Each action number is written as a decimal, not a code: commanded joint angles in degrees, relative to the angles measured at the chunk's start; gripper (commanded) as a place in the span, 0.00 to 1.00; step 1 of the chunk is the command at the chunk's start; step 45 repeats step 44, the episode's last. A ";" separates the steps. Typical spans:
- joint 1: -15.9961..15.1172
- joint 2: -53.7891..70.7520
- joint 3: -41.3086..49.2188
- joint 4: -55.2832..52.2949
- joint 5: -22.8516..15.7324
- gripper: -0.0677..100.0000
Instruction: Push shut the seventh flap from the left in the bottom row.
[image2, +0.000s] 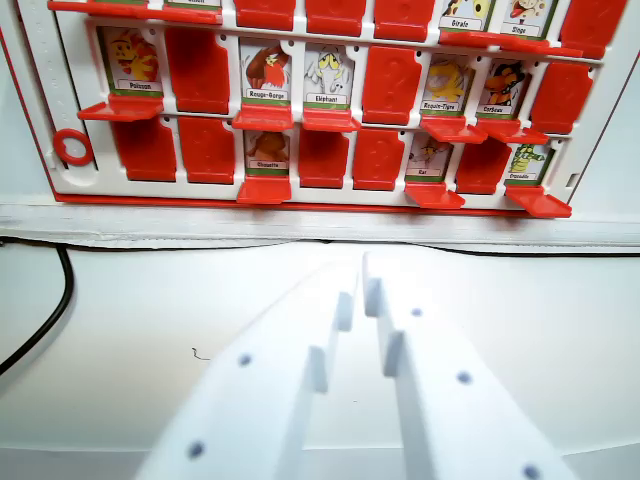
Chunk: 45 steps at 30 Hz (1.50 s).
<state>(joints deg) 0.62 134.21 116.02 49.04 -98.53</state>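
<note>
A white table surface (120, 330) fills the lower half of the frame, and a black cable (55, 300) curves across it at the left edge. At the top stands a red and white flap game board (70, 185), with a white ledge under it. In the bottom row, counted from the frame's left, the sixth flap (433, 172) is open: it shows a small animal card, and its red flap lies flat, pointing toward the camera, long axis running left to right. The white gripper (358, 290) is in the lower centre, well apart from this flap, which lies above and slightly right of its tips. The jaws stand nearly together, holding nothing.
</note>
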 joint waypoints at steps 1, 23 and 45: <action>-0.88 3.96 -8.00 0.09 0.44 0.00; -0.53 5.54 -9.67 -1.05 4.83 0.00; -0.09 5.01 -9.93 -1.23 5.01 0.00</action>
